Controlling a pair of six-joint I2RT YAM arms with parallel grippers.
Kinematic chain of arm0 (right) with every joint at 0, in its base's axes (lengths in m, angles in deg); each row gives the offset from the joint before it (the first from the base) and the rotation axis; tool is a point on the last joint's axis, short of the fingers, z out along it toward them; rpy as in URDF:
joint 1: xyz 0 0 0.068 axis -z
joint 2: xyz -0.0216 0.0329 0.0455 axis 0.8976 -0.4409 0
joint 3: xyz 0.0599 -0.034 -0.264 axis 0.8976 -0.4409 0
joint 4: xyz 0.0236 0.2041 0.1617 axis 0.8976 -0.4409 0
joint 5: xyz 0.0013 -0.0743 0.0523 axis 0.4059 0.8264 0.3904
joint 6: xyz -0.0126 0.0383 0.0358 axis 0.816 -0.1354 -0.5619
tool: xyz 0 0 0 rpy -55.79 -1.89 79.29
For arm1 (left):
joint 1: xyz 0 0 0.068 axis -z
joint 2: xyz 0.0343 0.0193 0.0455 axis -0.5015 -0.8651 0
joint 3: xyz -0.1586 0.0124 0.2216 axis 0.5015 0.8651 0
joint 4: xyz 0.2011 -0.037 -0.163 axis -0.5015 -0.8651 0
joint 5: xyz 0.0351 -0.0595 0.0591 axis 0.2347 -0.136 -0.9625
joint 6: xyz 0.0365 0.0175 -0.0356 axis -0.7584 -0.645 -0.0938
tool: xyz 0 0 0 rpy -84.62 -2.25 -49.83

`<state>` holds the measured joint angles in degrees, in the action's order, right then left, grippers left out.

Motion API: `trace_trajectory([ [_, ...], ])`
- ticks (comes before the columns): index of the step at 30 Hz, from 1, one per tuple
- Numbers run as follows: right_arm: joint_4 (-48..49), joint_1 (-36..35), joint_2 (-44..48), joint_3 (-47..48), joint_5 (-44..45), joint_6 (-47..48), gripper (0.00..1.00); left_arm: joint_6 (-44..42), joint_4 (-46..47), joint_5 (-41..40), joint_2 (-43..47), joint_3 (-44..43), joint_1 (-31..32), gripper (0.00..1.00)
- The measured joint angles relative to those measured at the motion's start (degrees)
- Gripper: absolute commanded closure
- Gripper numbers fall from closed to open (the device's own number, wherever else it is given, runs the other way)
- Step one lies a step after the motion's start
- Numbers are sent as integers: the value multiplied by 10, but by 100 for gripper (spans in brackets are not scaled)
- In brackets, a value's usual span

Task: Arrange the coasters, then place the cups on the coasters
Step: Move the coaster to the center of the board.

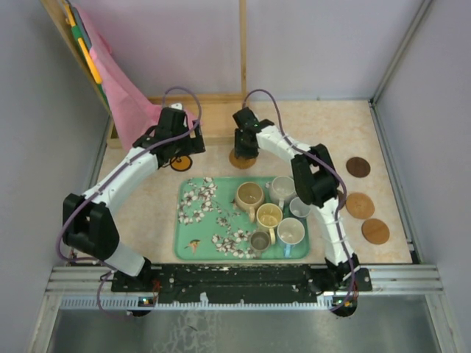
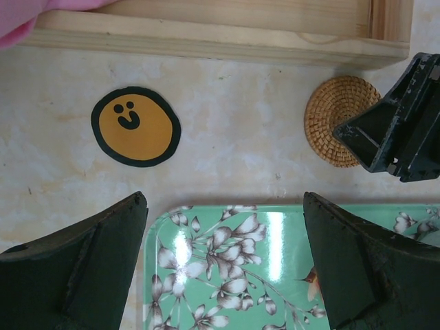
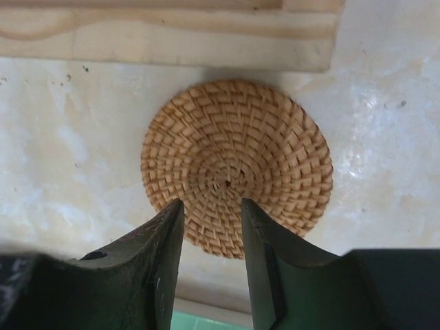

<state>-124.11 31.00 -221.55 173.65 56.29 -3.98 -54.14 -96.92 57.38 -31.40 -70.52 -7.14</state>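
Observation:
A woven straw coaster [image 3: 237,165] lies flat on the table beside a wooden ledge. My right gripper [image 3: 212,203] hovers over its near edge, jaws a little apart with nothing between them. An orange smiley-face coaster [image 2: 136,126] lies to its left. My left gripper [image 2: 224,199] stands wide open and empty over the far left corner of the green floral tray [image 2: 282,289]. Three brown wooden coasters [image 1: 360,205] sit in a column at the right. Several cups stand on the tray's right half, among them tan [image 1: 249,196], yellow [image 1: 269,216], white [image 1: 291,232] and a small dark one [image 1: 260,240].
A low wooden ledge [image 1: 213,118] runs along the back, just behind both grippers. A pink cloth [image 1: 125,103] hangs at the back left. Enclosure walls close in both sides, and the rail with the arm bases [image 1: 243,279] lines the near edge.

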Motion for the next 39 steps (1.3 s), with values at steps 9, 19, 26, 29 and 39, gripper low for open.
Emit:
trace_trajectory([
  [9, 21, 63, 122, -81, -4, 2, 60, -5, 22, 31, -32, -3, 10, 0],
  [19, 60, 175, 282, -231, 8, 13, 60, -15, 27, 51, -161, -88, 69, 0],
  [26, 60, 246, 320, -322, 9, 26, 60, -18, 30, 61, -227, -148, 99, 0],
  [29, 59, 269, 343, -348, 10, 28, 59, -21, 31, 63, -255, -168, 113, 0],
  [39, 64, 297, 393, -361, 9, 28, 59, -32, 27, 61, -340, -232, 139, 1],
])
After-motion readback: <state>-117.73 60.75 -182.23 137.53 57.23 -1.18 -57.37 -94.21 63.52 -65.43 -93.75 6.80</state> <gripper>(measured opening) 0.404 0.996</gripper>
